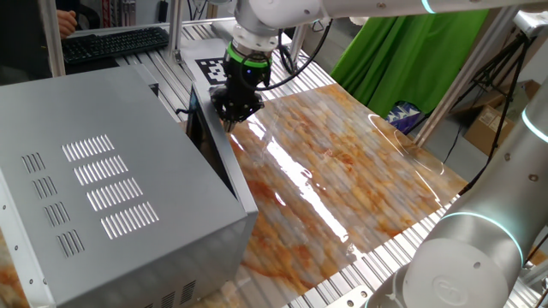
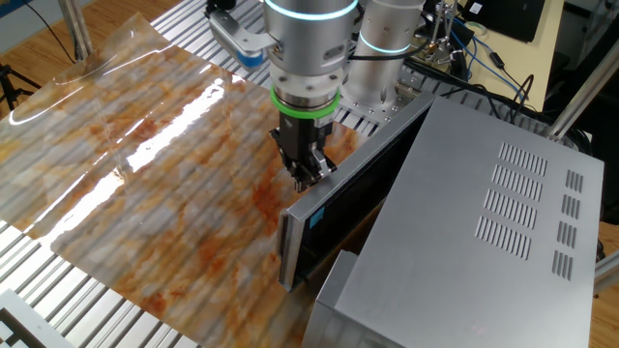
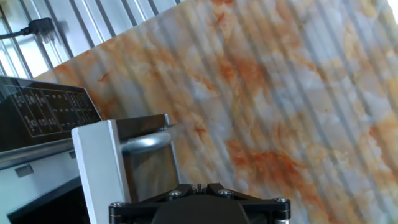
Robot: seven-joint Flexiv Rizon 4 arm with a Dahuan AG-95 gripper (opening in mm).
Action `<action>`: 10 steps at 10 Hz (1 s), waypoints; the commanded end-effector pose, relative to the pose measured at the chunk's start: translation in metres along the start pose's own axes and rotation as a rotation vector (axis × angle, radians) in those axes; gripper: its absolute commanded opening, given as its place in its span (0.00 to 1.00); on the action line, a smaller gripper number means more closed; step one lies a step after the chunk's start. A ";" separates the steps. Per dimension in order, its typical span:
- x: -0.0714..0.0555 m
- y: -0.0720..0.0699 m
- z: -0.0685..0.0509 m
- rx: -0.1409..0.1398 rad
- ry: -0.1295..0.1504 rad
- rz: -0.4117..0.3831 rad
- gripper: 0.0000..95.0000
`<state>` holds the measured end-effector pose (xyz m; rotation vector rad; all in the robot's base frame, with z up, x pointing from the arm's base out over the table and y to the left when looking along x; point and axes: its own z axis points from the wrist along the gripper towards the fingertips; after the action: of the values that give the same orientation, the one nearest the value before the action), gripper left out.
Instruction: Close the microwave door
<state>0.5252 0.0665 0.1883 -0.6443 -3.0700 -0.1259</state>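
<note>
The microwave (image 1: 94,171) is a big silver-grey box with vent slots; it also shows in the other fixed view (image 2: 484,222). The microwave door (image 1: 229,162) stands partly open, swung out at a shallow angle over the mat, and shows in the other fixed view (image 2: 353,179) too. My gripper (image 1: 233,120) points down with its fingers together, empty, against the door's outer side near its free end (image 2: 311,177). In the hand view the gripper (image 3: 199,186) sits at the bottom, beside the door's edge (image 3: 93,168) and its curved metal handle (image 3: 146,143).
A marble-patterned orange mat (image 1: 360,171) covers the slatted table in front of the door. A keyboard (image 1: 116,43) lies behind the microwave. A green cloth (image 1: 385,51) hangs at the back right. My own arm's base (image 1: 462,257) stands at the front right corner.
</note>
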 end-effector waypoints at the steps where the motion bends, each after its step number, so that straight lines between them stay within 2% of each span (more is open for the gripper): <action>1: 0.002 0.004 0.000 0.001 0.000 0.004 0.00; 10: 0.014 0.028 0.002 -0.001 0.003 0.036 0.00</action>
<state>0.5229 0.0994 0.1889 -0.7034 -3.0515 -0.1288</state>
